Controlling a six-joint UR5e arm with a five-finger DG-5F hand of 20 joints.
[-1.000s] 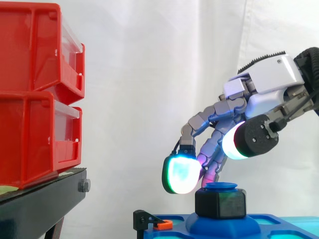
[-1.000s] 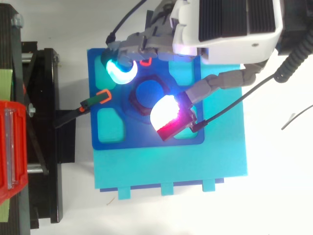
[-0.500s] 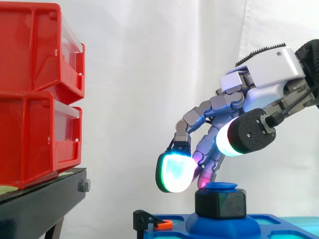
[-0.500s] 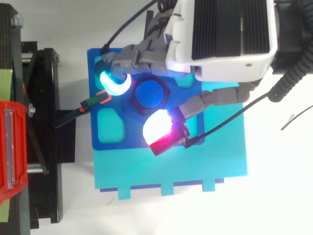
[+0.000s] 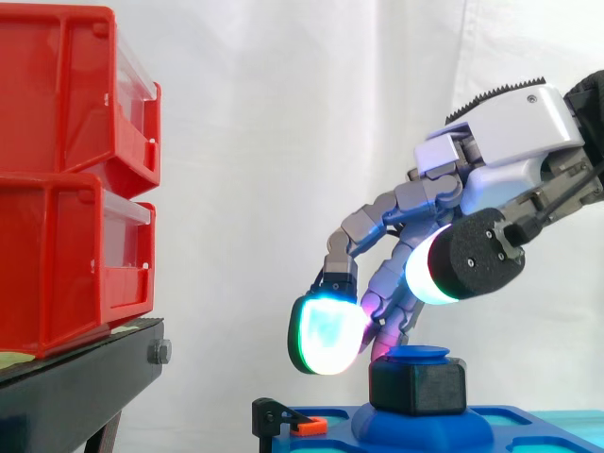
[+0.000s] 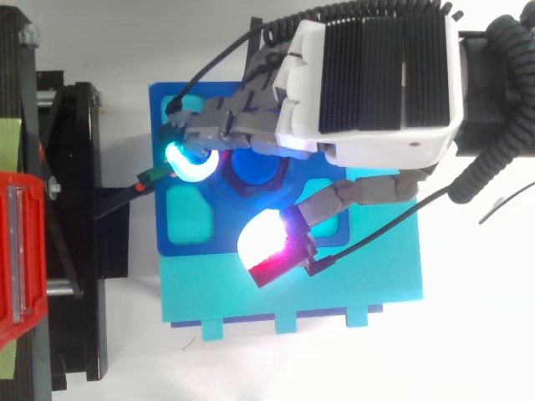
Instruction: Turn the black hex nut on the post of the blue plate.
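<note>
While the black hex nut [image 5: 416, 385] sits on the post of the blue plate [image 6: 219, 236], the hand [image 5: 510, 142] hovers above it, fingers loosely spread to either side, gripping nothing.

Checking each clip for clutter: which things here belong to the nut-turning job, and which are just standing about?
Job in hand:
hand
black hex nut
post
blue plate

Standing about:
red bins
black stand
orange-tipped clip
light blue base
</note>
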